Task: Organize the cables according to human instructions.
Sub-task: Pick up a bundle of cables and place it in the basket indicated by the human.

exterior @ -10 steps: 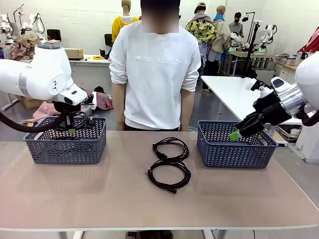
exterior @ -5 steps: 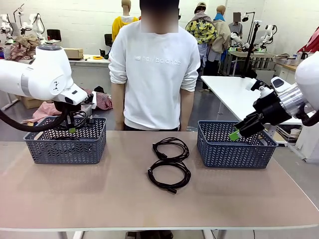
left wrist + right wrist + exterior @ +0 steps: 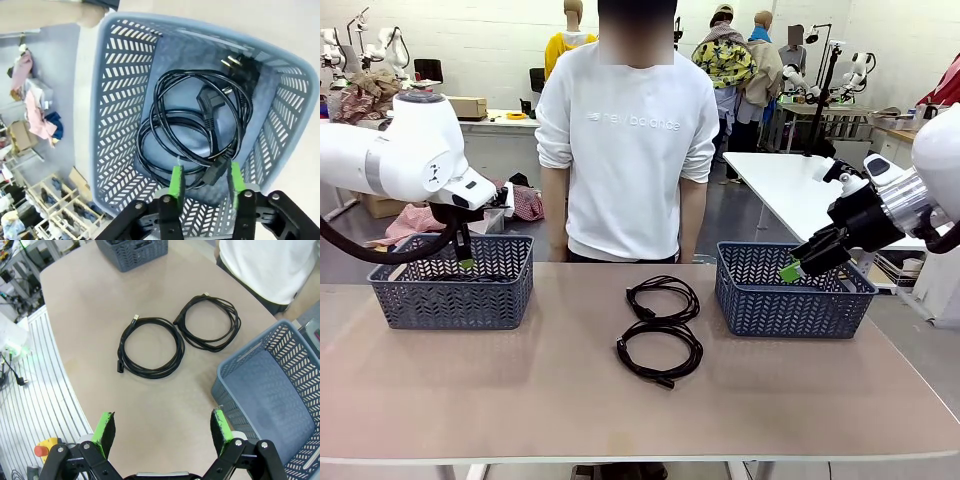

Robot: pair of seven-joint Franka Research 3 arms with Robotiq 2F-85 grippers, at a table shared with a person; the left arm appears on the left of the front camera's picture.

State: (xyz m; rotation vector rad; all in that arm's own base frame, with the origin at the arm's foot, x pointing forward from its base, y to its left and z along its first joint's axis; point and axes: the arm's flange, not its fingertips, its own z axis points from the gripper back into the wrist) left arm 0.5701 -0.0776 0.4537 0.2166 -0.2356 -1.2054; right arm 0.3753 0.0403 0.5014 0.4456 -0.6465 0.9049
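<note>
Two black cable coils lie on the table's middle, one farther [image 3: 663, 298] and one nearer [image 3: 660, 352]; the right wrist view shows them too, the nearer [image 3: 150, 346] and the farther [image 3: 210, 322]. More coiled black cable [image 3: 195, 130] with plugs rests on the floor of the left basket [image 3: 115, 100]. My left gripper [image 3: 205, 182] hangs open just above that cable, over the left basket [image 3: 450, 295], with nothing between its fingers. Over the right basket's [image 3: 790, 300] near-left part, my right gripper [image 3: 790, 270] stands wide open and holds nothing [image 3: 163, 427].
A person [image 3: 630, 150] stands at the far edge of the table, behind the cables, arms down. The right basket [image 3: 270, 390] has a bare floor. Bare tabletop spreads in front of the two baskets and around the coils.
My left gripper has opened and let go of the cable that hung from it; that cable now lies in the left basket. The right arm has not moved.
</note>
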